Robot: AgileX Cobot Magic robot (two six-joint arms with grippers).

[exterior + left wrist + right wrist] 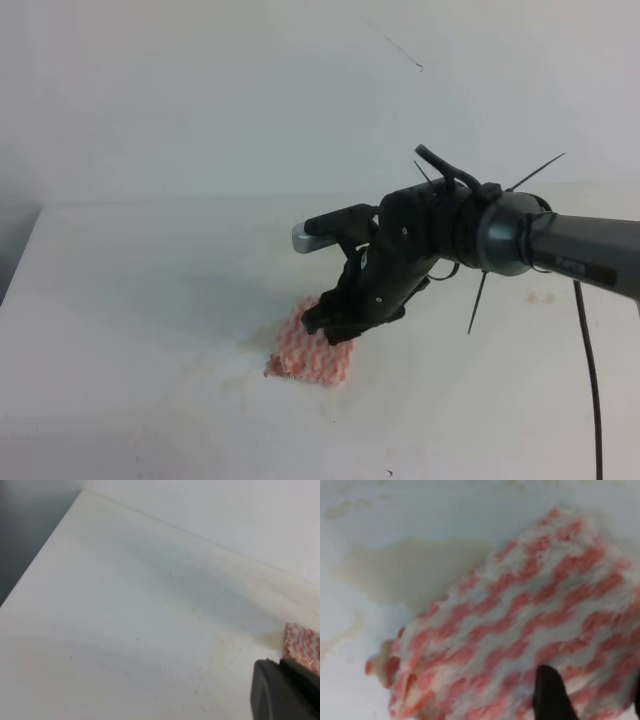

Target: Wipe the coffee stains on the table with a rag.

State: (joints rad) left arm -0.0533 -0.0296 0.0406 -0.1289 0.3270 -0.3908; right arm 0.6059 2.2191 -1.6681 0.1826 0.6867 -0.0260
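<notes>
Wiping is under way. The coffee stains [407,570] lie on the tabletop [130,300] just left of the rag [310,352]. The right end effector [328,322] is clamped on the rag. Next, drag the rag leftward across the stains, pressing down.

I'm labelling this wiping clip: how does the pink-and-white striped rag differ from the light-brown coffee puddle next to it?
The pink-and-white wavy-striped rag is fluffy and ridged; the light-brown coffee puddle is smooth and glossy. The rag is roughly rectangular, the puddle an irregular blob with pale smears. The rag is patterned, the puddle one plain tan. The rag looks larger. Both lie on the white table, the rag's edge meeting the puddle.
</notes>
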